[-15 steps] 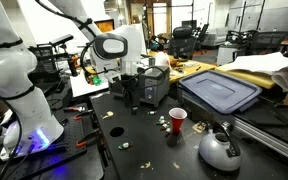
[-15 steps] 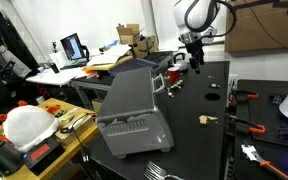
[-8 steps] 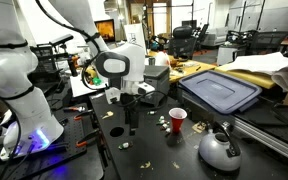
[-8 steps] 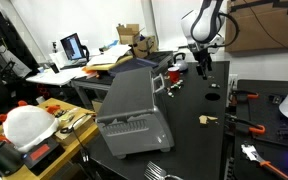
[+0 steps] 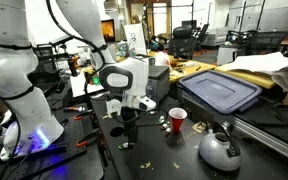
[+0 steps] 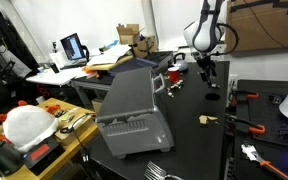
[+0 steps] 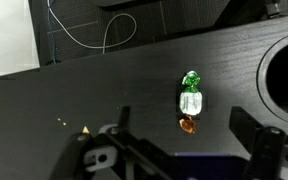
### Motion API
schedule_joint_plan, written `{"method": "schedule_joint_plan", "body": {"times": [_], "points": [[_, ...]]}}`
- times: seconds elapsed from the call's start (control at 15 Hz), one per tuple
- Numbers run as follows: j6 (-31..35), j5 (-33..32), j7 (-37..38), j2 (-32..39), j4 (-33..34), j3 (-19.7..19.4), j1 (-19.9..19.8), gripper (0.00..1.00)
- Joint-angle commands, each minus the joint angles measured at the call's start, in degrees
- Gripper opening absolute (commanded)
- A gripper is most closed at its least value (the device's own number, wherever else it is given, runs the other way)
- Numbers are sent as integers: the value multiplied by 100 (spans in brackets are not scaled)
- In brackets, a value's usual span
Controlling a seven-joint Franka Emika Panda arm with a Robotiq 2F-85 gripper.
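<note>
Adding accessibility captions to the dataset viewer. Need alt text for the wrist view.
A wrapped candy with a green end lies on a black table, just ahead of the open gripper at the bottom edge. A white cable loops at top left; a dark round opening shows at the right edge.

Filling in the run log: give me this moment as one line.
gripper: open, over black tabletop | nearest: green-wrapped candy, lying below, not gripped | red plastic cup: upright nearby

Black table (image 5: 154,155), green-wrapped candy (image 7: 190,102), red cup (image 5: 177,120), grey kettle (image 5: 220,148)
</note>
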Motion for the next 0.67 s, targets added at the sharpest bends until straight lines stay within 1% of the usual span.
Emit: {"method": "schedule_joint_plan", "body": {"times": [0.0,0.27,0.33,0.4,0.6], "points": [[62,-15,8,192,106,-70,35,100],[119,89,-19,296,113,7,34,100],[141,142,-48,312,101,47,18,75],[145,184,-94,335,98,81,0,74],[126,324,-87,376,81,155,6,51]]}}
